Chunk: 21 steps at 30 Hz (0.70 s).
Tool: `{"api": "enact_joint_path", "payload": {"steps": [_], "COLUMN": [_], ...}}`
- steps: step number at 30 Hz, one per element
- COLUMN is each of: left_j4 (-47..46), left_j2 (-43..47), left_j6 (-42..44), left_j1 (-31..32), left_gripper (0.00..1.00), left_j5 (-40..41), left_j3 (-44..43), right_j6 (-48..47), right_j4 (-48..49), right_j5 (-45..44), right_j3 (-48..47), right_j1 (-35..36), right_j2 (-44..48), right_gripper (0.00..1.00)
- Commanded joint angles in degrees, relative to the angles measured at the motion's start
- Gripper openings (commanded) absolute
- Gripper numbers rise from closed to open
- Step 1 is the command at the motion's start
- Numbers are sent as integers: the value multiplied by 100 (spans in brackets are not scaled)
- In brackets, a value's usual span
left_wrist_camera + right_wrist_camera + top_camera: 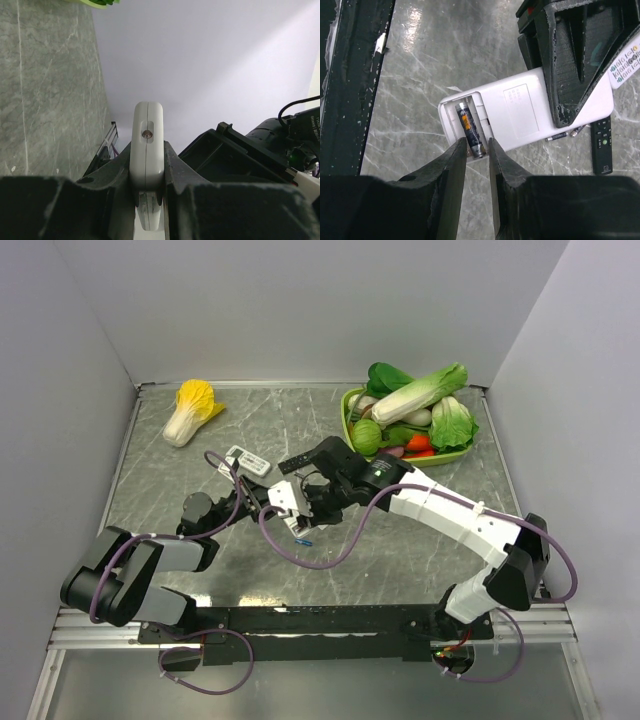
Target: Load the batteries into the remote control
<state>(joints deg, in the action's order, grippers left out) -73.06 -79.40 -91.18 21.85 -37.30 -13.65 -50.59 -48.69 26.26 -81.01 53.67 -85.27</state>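
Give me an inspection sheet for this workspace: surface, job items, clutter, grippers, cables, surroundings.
Surface: grey marble-pattern table; no spills seen.
Job's things: remote control with its back to the right wrist camera and the bay open; one seated battery inside; loose batteries on the table.
Clutter: yellow napa cabbage; green tray of vegetables; small white remote; black remote.
Grippers: left gripper clamped on the remote control; right gripper with fingers narrowly apart at the seated battery's end, grip unclear.
Cables: purple cable loops near the loose batteries.
Surroundings: white walls on three sides.
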Motion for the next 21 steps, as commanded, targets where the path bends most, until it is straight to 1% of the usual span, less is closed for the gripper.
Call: {"api": "enact_joint_path", "payload": {"steps": [1,5,8,11,15,18,21], "left_j4": [-3356,-3364,-3364,-3356,-3364,-3364,-3355], "left_j2": [29,38,56,73,65,47,21], "left_j6": [-5,-5,-5,-5,-14,-14,-14], "left_j1": [30,30,30,30,30,30,30], "left_gripper": [1,1,2,1,1,1,1], "left_j5": [-32,-41,-41,-23,-5,-5,-5], "left_j3": [-138,-173,-156,-121,-94,-85,-94], "right_j6": [-197,-232,-267,-276,-294,-311,-311], "right_j4": [-176,-281,-396,-422,-457,-493,-501], "right_j5": [37,-68,-130,-270,-472,-561,-657], "right_j3": [-319,-362,-415,-424,-442,-450,-459], "right_j1": [108,170,223,258,276,267,267], "right_j2": [-165,-253,-323,-323,-262,-183,-77], "right_gripper": [32,31,29,25,14,8,4]}}
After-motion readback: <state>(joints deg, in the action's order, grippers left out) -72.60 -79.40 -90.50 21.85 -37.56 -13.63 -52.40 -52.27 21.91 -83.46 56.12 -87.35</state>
